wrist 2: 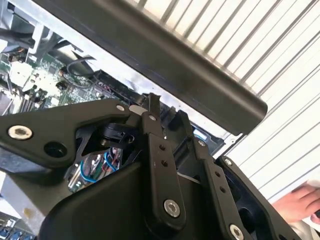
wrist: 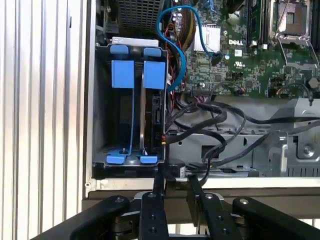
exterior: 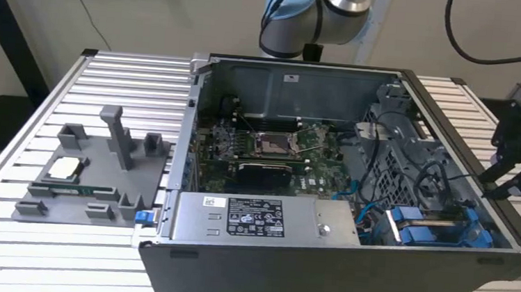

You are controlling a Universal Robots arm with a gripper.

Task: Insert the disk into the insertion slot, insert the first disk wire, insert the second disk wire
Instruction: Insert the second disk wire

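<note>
The disk point(wrist: 153, 107), in its blue carrier, stands inside the insertion slot point(wrist: 100, 100) of the grey drive cage, next to a second blue carrier point(wrist: 122, 75). In the exterior view the cage point(exterior: 464, 216) sits at the case's right front corner. My gripper point(wrist: 175, 181) hangs just outside that end of the cage, over the case rim point(exterior: 491, 188). Its fingers stand close together with a black wire connector point(wrist: 175, 169) between the tips. That wire runs off to a bundle of black cables point(wrist: 220, 125). Whether any wire is plugged into the disk is hidden.
The open computer case point(exterior: 325, 270) lies on a slatted table point(exterior: 107, 85), motherboard point(exterior: 279, 151) in the middle. A grey fixture point(exterior: 91, 174) with small parts lies at the exterior view's left. A person's hand point(wrist 2: 295, 205) shows at the second wrist view's lower right edge.
</note>
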